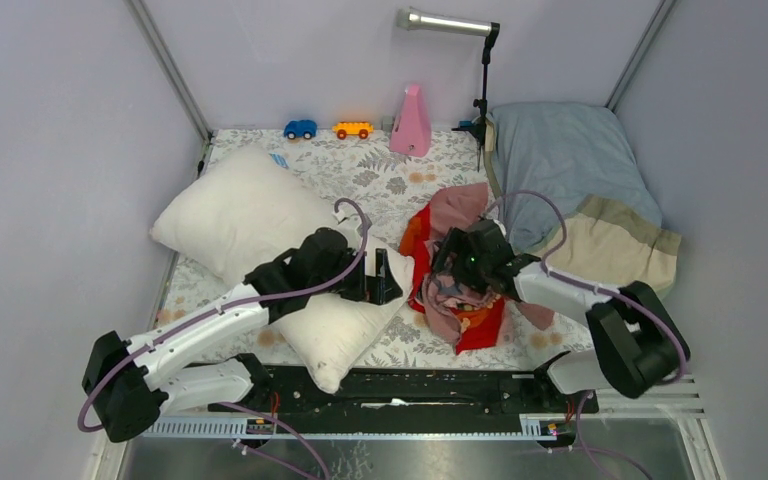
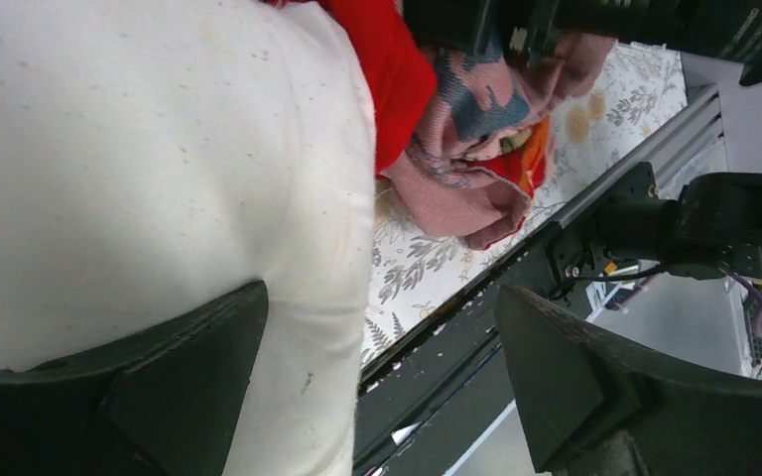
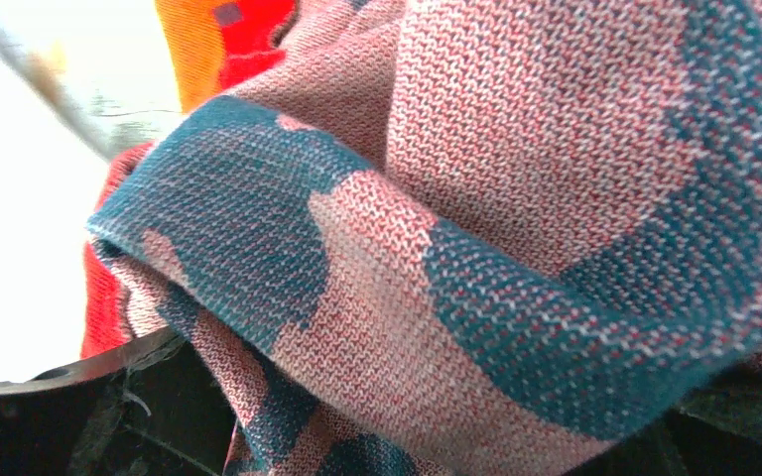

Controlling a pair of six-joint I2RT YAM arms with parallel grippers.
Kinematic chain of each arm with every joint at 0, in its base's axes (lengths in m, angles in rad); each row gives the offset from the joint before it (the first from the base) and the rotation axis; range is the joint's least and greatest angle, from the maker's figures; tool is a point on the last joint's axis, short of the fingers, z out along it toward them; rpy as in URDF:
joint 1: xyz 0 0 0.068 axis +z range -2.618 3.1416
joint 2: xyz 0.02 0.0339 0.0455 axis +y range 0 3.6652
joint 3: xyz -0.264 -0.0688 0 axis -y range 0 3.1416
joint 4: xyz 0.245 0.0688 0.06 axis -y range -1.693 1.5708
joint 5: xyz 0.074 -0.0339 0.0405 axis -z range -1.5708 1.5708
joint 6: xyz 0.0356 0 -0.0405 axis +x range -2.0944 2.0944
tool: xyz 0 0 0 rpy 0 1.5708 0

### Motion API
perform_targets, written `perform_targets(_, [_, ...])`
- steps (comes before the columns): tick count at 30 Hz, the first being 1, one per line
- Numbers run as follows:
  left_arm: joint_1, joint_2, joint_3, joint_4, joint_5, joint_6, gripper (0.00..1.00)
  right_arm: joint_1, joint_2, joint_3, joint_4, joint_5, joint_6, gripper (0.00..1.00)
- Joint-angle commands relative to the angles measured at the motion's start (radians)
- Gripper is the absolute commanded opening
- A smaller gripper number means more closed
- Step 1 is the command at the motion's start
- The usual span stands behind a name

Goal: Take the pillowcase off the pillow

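Observation:
The white pillow (image 1: pixel 250 215) lies on the left of the bed, reaching down to the front edge. The pillowcase (image 1: pixel 455 290), red, orange, pink and teal, is bunched in a heap just right of the pillow's right end, touching it. My left gripper (image 1: pixel 380 276) is open over the pillow's right edge, one finger (image 2: pixel 159 387) against the pillow (image 2: pixel 159 149), holding nothing. My right gripper (image 1: pixel 463 262) is sunk into the heap. In the right wrist view the pink and teal cloth (image 3: pixel 476 248) fills the frame and passes between the jaws.
A grey-blue pillow with a beige end (image 1: pixel 575 185) lies at the back right beside a microphone stand (image 1: pixel 482 85). A blue toy car (image 1: pixel 300 128), an orange toy (image 1: pixel 352 129) and a pink cone (image 1: pixel 412 122) stand along the back wall. The black front rail (image 1: pixel 410 385) borders the bed.

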Motion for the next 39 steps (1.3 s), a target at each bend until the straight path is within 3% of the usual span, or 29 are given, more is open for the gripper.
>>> perform_targets(1, [0.008, -0.003, -0.103, -0.033, -0.084, -0.049, 0.99, 0.028, 0.147, 0.154, 0.259, -0.193, 0.060, 1.00])
perform_targets(5, [0.114, 0.045, -0.229, 0.110, -0.031, -0.085, 0.99, 0.033, 0.320, 0.463, 0.227, -0.191, 0.008, 1.00])
perform_targets(9, [0.243, 0.116, -0.301, 0.310, 0.001, -0.099, 0.99, 0.034, 0.463, 0.819, 0.068, -0.248, -0.124, 1.00])
perform_targets(14, [0.326, 0.277, -0.230, 0.459, -0.018, -0.088, 0.99, 0.032, 0.438, 0.994, -0.090, -0.177, -0.323, 1.00])
perform_targets(17, [0.374, 0.442, -0.128, 0.518, -0.023, -0.087, 0.99, 0.030, 0.374, 0.947, -0.115, -0.054, -0.396, 1.00])
perform_targets(23, [0.439, 0.697, 0.135, 0.634, -0.024, -0.116, 0.99, 0.006, 0.169, 0.704, -0.030, 0.132, -0.447, 1.00])
perform_targets(28, [0.443, 0.861, 0.467, 0.602, -0.100, -0.005, 0.99, -0.028, 0.037, 0.540, 0.052, 0.257, -0.458, 1.00])
perform_targets(30, [0.452, 0.913, 0.620, 0.505, -0.072, 0.026, 0.99, -0.041, -0.005, 0.474, 0.072, 0.273, -0.461, 1.00])
perform_targets(32, [0.447, 0.865, 0.635, 0.483, -0.074, 0.061, 0.99, -0.052, -0.050, 0.426, 0.070, 0.285, -0.485, 1.00])
perform_targets(35, [0.442, 0.697, 0.521, 0.536, -0.090, 0.114, 0.99, -0.075, -0.127, 0.347, 0.081, 0.297, -0.531, 1.00])
perform_targets(39, [0.440, 0.498, 0.467, 0.388, -0.128, 0.168, 0.99, -0.141, -0.217, 0.266, 0.059, 0.277, -0.504, 1.00])
